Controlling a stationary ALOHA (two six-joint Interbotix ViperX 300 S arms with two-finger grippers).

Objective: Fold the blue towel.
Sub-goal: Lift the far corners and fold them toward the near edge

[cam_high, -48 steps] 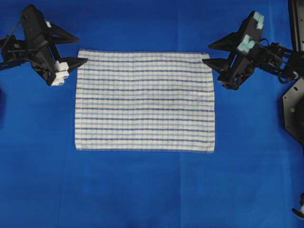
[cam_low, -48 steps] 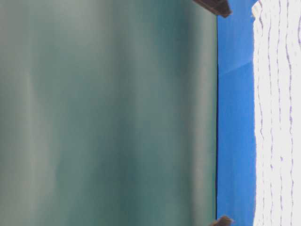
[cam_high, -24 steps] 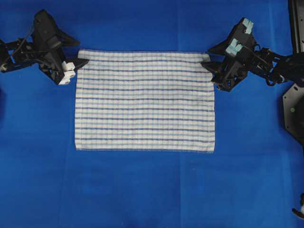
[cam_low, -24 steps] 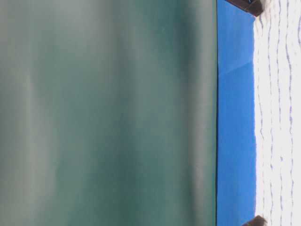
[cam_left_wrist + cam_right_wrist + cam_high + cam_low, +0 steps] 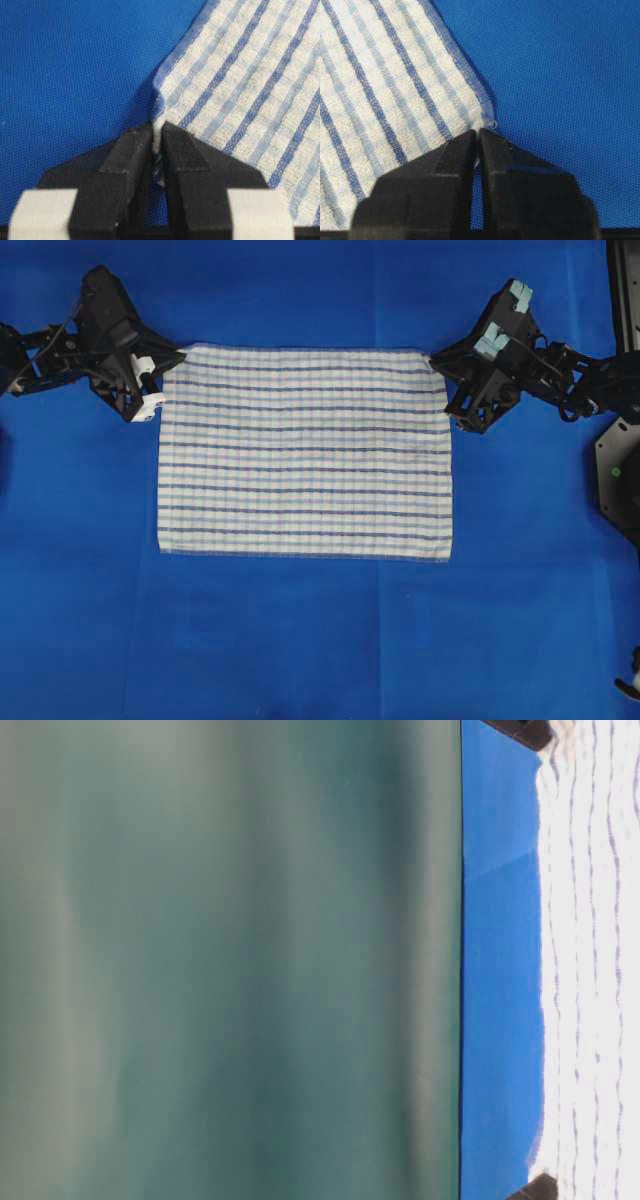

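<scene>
Your left gripper (image 5: 156,142) pinches the blue towel (image 5: 305,452) at its 10 o'clock corner. The right gripper (image 5: 477,142) is clamped on the 2 o'clock corner, so you can lift that edge evenly off the worktop (image 5: 300,640) for folding.

the blue towel (image 5: 305,452) (white weave checked with dark and pale blue stripes) lies flat and unfolded, long edges running left to right, its two far corners slightly lifted.

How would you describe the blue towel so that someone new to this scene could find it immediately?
On the solid-blue table covering, look to the middle, between the left gripper and right gripper. The blue towel is the flat rectangular cloth, white with dark-blue and pale-blue checked stripes, the only patterned surface.
</scene>
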